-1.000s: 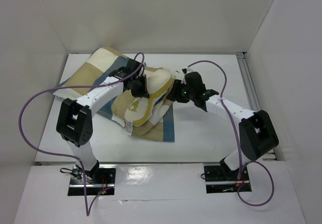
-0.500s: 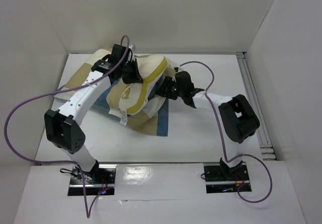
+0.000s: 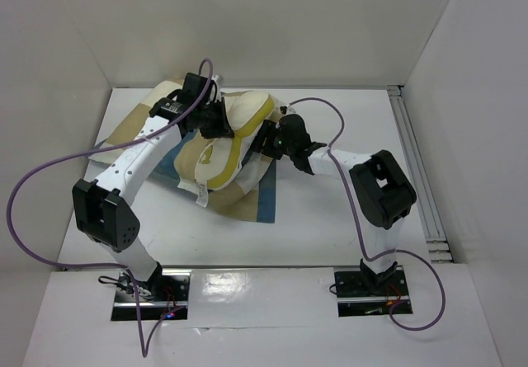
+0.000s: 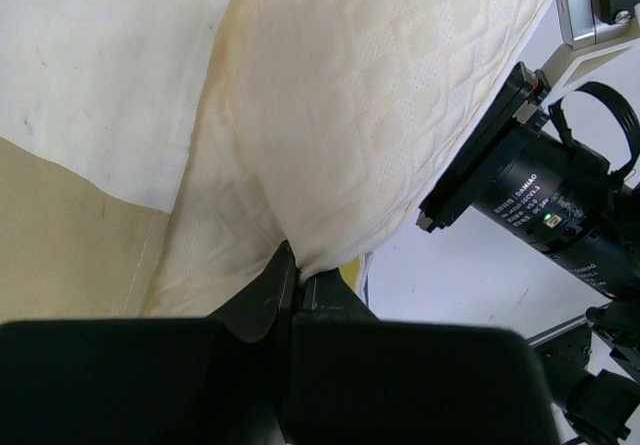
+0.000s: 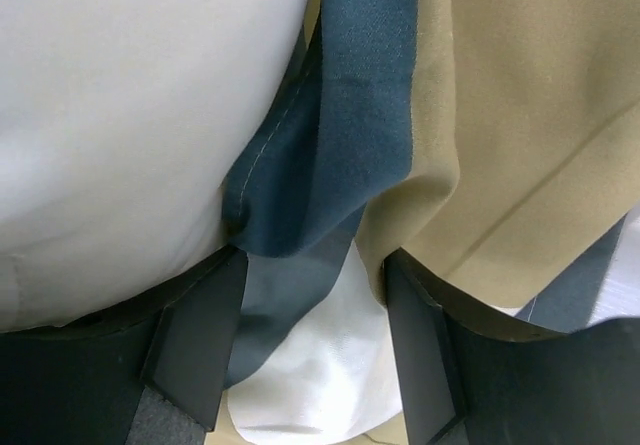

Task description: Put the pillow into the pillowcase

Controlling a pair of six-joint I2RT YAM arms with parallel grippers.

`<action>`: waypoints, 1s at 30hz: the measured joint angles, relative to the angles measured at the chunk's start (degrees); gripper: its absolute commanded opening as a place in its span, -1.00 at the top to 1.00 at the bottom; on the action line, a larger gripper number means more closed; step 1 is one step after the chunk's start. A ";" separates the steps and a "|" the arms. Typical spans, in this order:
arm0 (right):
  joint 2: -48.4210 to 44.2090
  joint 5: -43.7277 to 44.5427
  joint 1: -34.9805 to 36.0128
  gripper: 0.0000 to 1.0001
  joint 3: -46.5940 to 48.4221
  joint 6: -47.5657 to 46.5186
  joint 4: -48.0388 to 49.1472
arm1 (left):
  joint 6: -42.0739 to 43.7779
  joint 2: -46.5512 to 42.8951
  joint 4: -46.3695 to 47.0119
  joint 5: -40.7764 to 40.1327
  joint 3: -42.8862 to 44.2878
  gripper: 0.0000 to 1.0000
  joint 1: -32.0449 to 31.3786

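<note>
The pillow (image 3: 247, 111) is sitting at the far middle of the table (image 3: 330, 218). It's puffy quilted cream with yellow piping curving along its edge, and it's lying half on the blue-and-tan checked pillowcase (image 3: 266, 195). The left gripper (image 4: 296, 277) is pinching a fold of the pillow, jaws tight together. The right gripper (image 5: 310, 350) is standing open, with the pillowcase's blue edge hanging loose between its fingers.

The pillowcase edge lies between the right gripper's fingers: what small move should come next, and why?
Probably close the right gripper on the blue pillowcase edge: its jaws stand apart with that fabric loose between them, while the left gripper pinches the pillow.
</note>
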 measured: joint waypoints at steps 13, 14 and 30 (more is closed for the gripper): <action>-8.76 7.26 2.86 0.11 -4.74 1.11 -0.52 | 0.15 0.00 -0.70 0.31 0.00 1.00 0.61; -9.46 8.04 3.10 0.11 -4.92 1.18 -0.52 | 0.15 0.00 -0.70 0.33 0.00 1.00 0.63; -16.59 24.76 9.46 0.43 -9.68 2.56 -2.40 | 0.20 0.00 -0.83 0.63 0.00 1.00 1.05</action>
